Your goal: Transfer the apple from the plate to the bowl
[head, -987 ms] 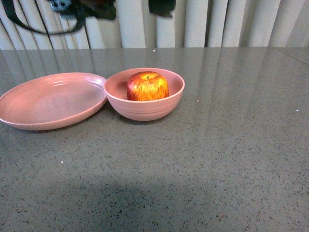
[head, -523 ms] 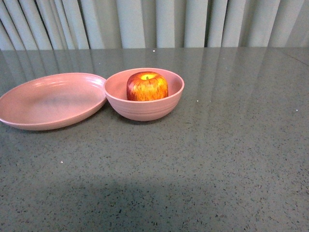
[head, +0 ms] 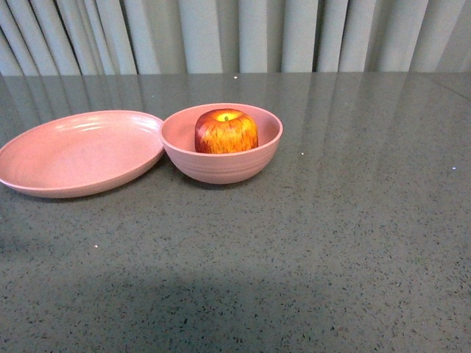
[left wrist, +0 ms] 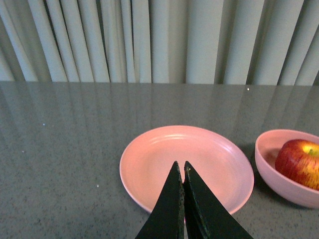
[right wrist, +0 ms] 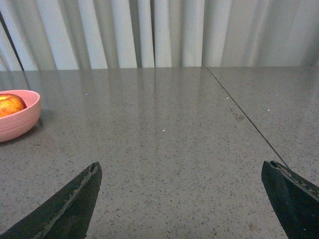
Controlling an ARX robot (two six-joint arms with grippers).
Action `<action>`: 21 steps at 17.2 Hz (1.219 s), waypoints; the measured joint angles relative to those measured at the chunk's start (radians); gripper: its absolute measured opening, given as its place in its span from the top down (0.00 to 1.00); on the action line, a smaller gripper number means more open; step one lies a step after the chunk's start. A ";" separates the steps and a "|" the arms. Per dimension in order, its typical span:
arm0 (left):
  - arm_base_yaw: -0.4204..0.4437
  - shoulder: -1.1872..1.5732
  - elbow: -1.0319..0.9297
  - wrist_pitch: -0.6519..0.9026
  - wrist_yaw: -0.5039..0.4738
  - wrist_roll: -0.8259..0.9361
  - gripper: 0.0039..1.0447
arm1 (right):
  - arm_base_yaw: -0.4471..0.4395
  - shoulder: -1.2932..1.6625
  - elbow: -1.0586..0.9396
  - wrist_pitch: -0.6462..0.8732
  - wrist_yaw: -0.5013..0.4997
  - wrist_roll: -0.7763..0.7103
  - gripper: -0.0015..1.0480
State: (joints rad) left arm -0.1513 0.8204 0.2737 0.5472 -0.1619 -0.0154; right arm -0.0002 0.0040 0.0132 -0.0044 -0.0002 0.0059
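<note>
nearest the robot, bare grey table [head: 309,265] is filling the front view, and neither arm is showing there. the left gripper [left wrist: 183,172] is showing only in its own wrist view, its two dark fingers pressed together tip to tip with nothing between them, hanging just short of the plate [left wrist: 164,164]. the right gripper [right wrist: 182,191] is standing spread wide, empty, over open table well to the side of the bowl [right wrist: 20,122].

further back, the plate [head: 66,158] is lying empty on the left, its rim touching or nearly touching the bowl [head: 221,165]. the apple [head: 226,131] is sitting upright inside the bowl, stem dimple up, its top rising just above the rim. by that, the transfer is looking done.

as for handling, the apple is looking firm and moderately heavy, with a smooth, waxy skin that is likely slippery. a grasp is probably best taken across its widest part, fingers coming down from above on opposite sides, squeezing gently to avoid bruising. behind everything, pale curtains [head: 243,37] are hanging along the table's far edge.
</note>
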 joint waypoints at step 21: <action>0.148 -0.566 -0.259 -0.292 0.162 0.002 0.99 | 0.000 0.000 0.000 0.000 0.000 0.000 0.06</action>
State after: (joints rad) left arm -0.0029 0.2543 0.0143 0.2550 -0.0002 -0.0135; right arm -0.0002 0.0044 0.0132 -0.0044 -0.0002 0.0055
